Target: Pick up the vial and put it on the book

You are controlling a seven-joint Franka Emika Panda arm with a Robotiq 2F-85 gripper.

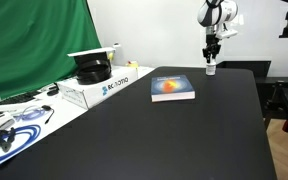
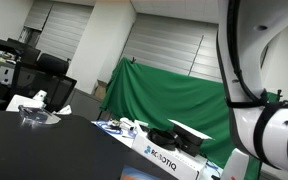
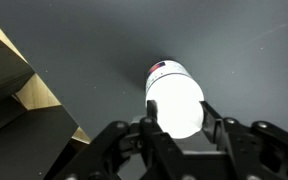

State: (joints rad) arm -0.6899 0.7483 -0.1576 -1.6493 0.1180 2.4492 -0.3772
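The vial [image 1: 211, 70] is a tiny whitish bottle near the far edge of the black table, right under my gripper [image 1: 211, 60]. In the wrist view its white cap [image 3: 174, 98] fills the space between the two fingers of my gripper [image 3: 174, 120], and both fingers touch its sides. I cannot tell whether it rests on the table or hangs just above it. The book [image 1: 173, 88], blue with an orange-red circle, lies flat on the table, nearer the camera and to the left of the vial.
A white cardboard box with blue lettering [image 1: 96, 88] [image 2: 169, 158] holds a black object beside the table. A green cloth [image 1: 34, 40] hangs behind it. Cables and a clear item [image 1: 9, 128] lie on the white table. The table's edge [image 3: 44, 95] shows close to the vial.
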